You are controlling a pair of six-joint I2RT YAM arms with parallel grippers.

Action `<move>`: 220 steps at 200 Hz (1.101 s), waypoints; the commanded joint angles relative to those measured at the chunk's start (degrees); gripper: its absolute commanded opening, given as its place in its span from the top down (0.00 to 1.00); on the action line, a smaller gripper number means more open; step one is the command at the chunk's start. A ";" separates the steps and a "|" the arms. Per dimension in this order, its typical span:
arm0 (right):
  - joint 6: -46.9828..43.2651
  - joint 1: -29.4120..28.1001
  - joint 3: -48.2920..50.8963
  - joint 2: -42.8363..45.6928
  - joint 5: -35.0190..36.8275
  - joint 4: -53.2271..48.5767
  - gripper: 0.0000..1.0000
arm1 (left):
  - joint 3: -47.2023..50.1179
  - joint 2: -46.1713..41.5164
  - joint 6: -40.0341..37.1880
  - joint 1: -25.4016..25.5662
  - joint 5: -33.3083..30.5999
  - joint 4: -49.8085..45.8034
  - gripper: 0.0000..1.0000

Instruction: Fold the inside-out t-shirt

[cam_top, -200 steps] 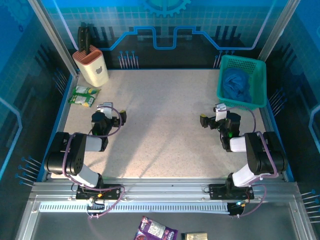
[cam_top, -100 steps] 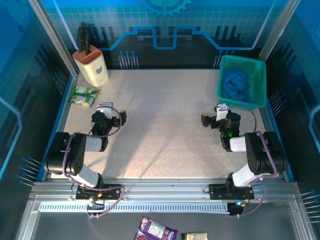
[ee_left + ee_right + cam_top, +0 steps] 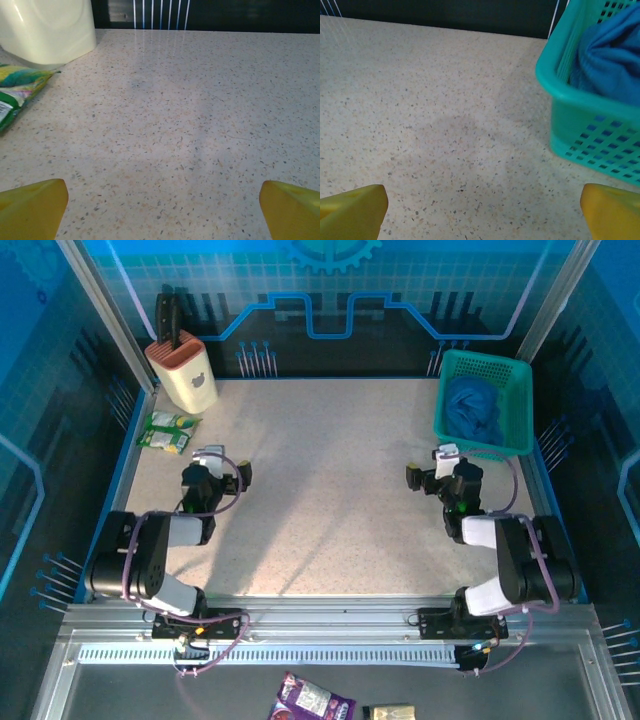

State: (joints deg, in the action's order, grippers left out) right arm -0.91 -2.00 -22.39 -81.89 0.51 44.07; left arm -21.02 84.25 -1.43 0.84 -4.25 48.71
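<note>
The inside-out t-shirt (image 3: 472, 410) is a crumpled blue bundle lying inside the teal-green mesh basket (image 3: 486, 360) at the table's far right. In the right wrist view the t-shirt (image 3: 610, 55) bulges over the basket's wall (image 3: 590, 130) at the upper right. My right gripper (image 3: 442, 460) hovers low over the table just in front of the basket, open, and nothing lies between its yellow fingers (image 3: 355, 207). My left gripper (image 3: 212, 460) rests low on the left side, far from the shirt. It is open too, with bare tabletop between its fingers (image 3: 292, 210).
A cream knife block (image 3: 185, 375) stands at the far left corner, with a green snack packet (image 3: 168, 432) just in front of it and close to the left gripper. The speckled table (image 3: 320, 470) lies bare between the arms. Blue-edged walls ring the table.
The right arm has crept a little right, toward the basket. The left arm has barely shifted. Both grippers have stayed open.
</note>
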 commanded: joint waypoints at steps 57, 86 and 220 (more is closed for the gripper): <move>14.72 -3.57 -32.85 1.74 -4.45 -42.16 0.07 | -20.57 -21.34 13.63 6.19 -8.70 -50.05 0.01; 18.64 -3.72 -46.45 -9.75 -10.66 -51.53 0.15 | -31.91 -22.37 17.28 6.35 -0.47 -69.26 0.01; 16.44 0.23 -71.89 -33.53 4.08 -74.85 0.16 | -39.73 -20.80 8.01 6.19 2.99 -79.34 0.01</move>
State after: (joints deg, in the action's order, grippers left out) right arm 16.49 -4.25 -92.42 -114.39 -0.30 -27.42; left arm -63.88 62.96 7.09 6.92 -0.03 -32.95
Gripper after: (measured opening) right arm 0.836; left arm 0.992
